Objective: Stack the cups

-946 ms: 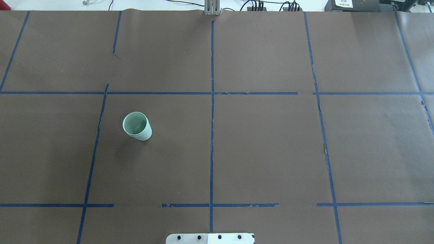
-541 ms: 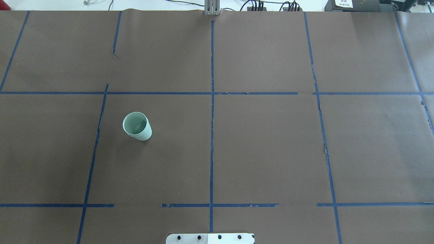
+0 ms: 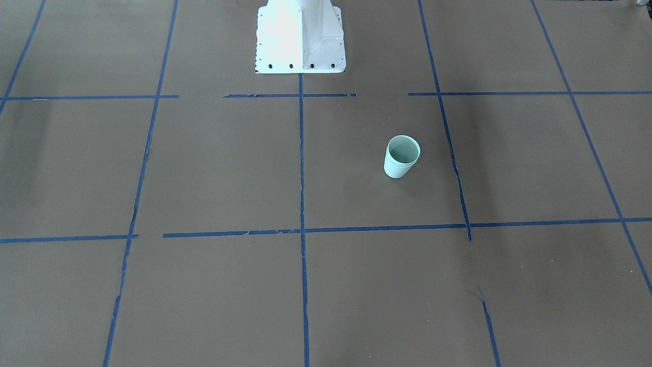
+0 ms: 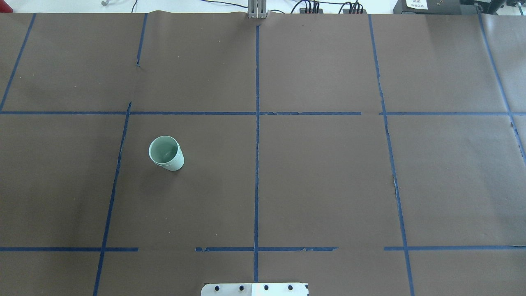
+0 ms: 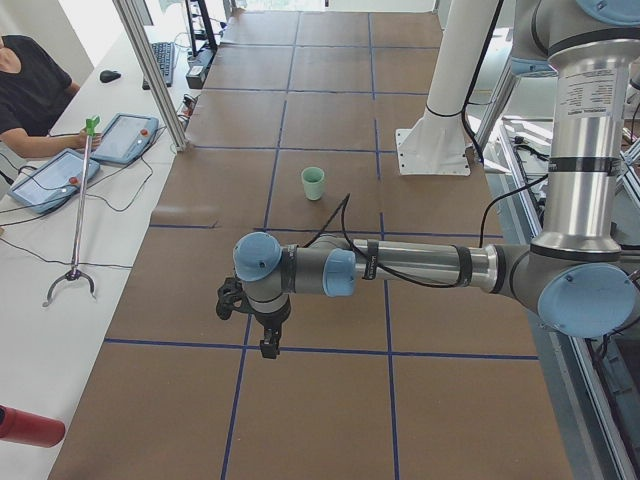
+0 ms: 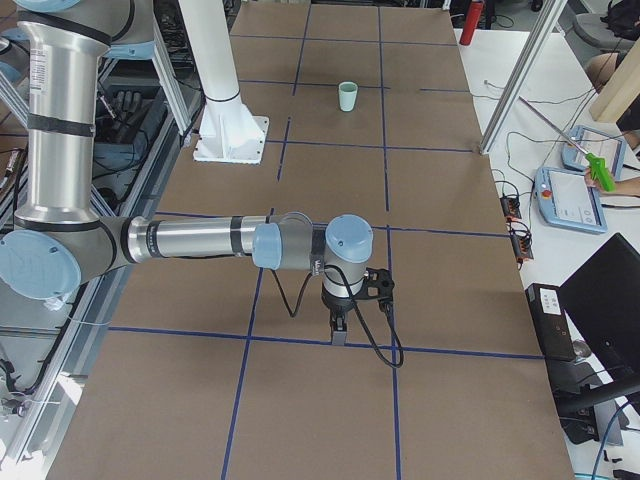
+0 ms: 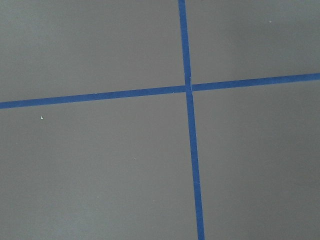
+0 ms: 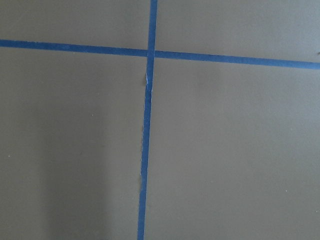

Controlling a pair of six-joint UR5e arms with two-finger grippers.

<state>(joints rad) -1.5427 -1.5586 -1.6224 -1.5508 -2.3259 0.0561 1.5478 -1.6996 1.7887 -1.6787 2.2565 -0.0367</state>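
The pale mint-green cups (image 4: 166, 153) stand upright as one pile left of the table's middle line. A second rim line shows just under the top rim, as of one cup nested in the other. The pile also shows in the front-facing view (image 3: 401, 157), the left view (image 5: 313, 183) and the right view (image 6: 347, 96). My left gripper (image 5: 268, 346) hangs over the table's left end, far from the cups. My right gripper (image 6: 339, 330) hangs over the right end. Each shows only in a side view, so I cannot tell whether it is open or shut.
Brown paper with a blue tape grid (image 4: 257, 123) covers the table. The white robot base (image 3: 299, 38) stands at the near middle edge. An operator (image 5: 30, 95), tablets (image 5: 125, 137) and a grabber stick (image 5: 80, 210) are on a side bench.
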